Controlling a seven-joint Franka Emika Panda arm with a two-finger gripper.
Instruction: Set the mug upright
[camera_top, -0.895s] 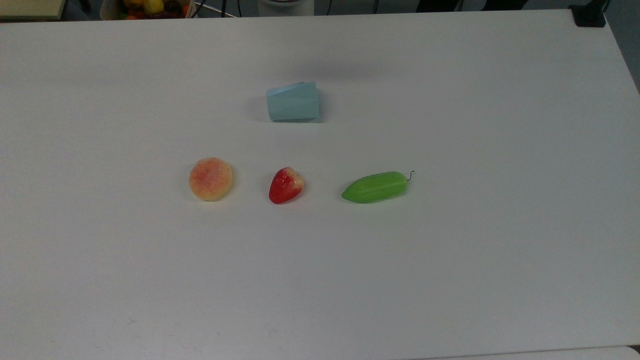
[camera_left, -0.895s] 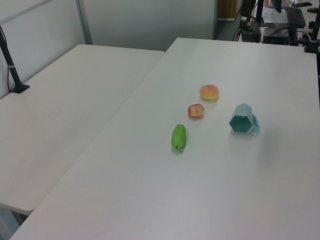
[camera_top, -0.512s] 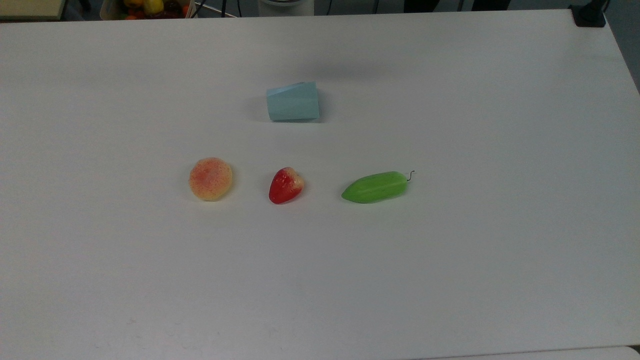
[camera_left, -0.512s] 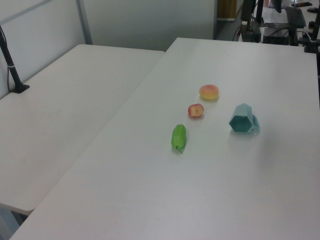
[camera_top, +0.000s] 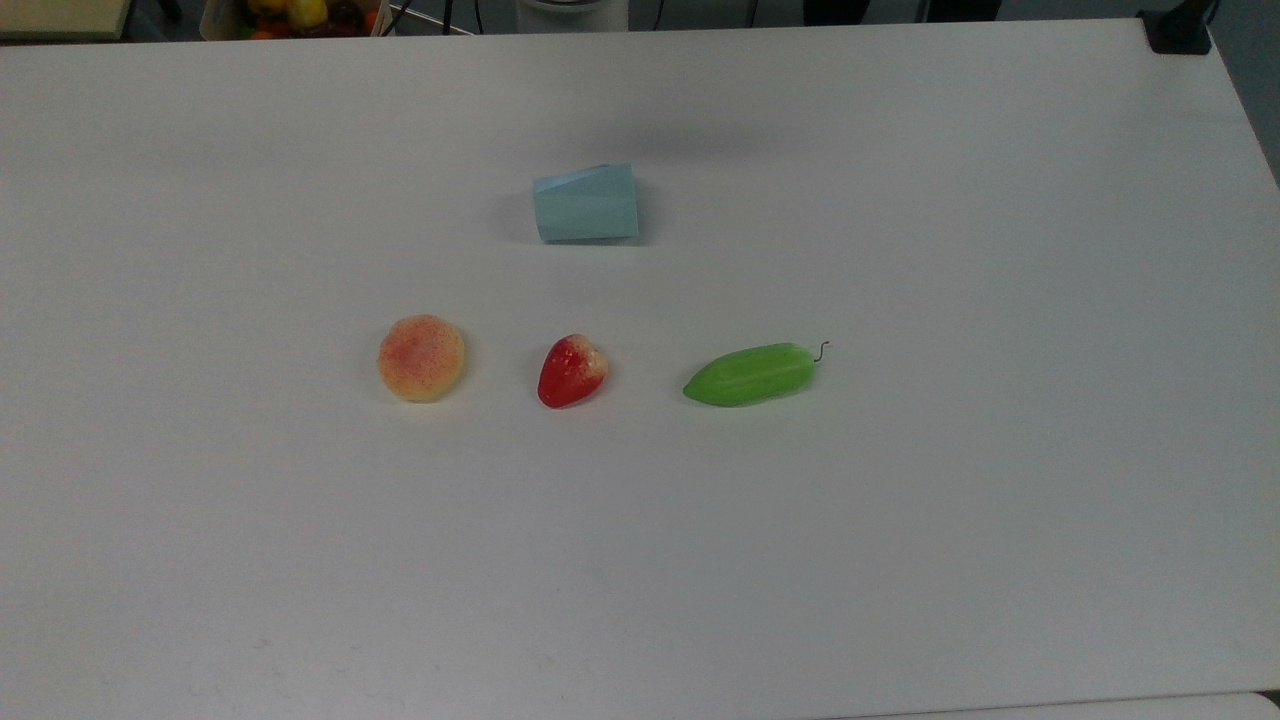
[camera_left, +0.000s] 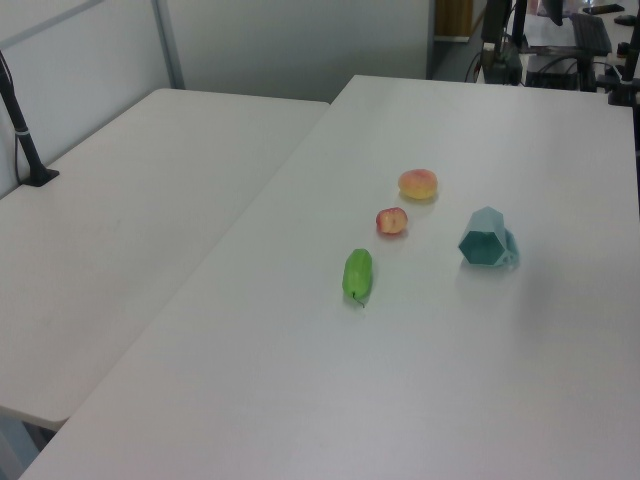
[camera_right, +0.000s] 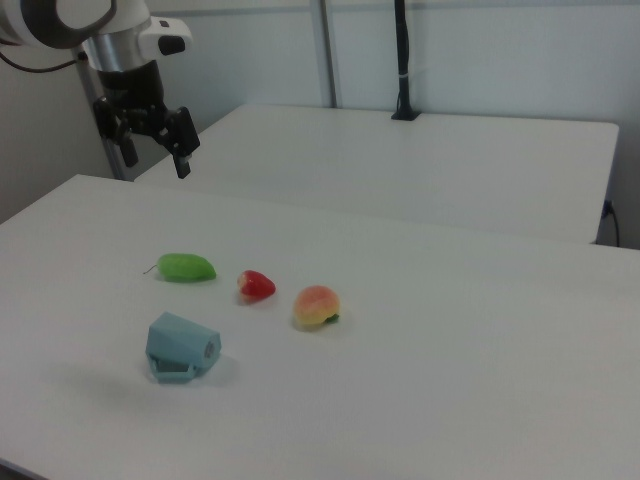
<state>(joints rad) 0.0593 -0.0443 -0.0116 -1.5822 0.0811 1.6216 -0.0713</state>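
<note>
Top view: the mug (camera_top: 586, 204) lies on its side on the white table (camera_top: 900, 520), its long axis running across the frame, the wider end toward the top view's right and the narrower base toward the top view's left. In the left view the mug (camera_left: 487, 238) shows its hexagonal mouth, open toward the lower left of the left view. In the right view the mug (camera_right: 181, 347) is tipped over too, mouth toward the right view's left, with a handle-like loop under it against the table.

Taking the mug as the landmark in the top view: the strawberry (camera_top: 572, 370) sits below it, well apart; the peach (camera_top: 421, 357) is below and to the left; the green fruit (camera_top: 750, 374) is below and to the right.

In the right view the gripper (camera_right: 153, 152) hangs high above the table, well apart from the mug, up and to its left. Its two fingers are spread wide and hold nothing.
</note>
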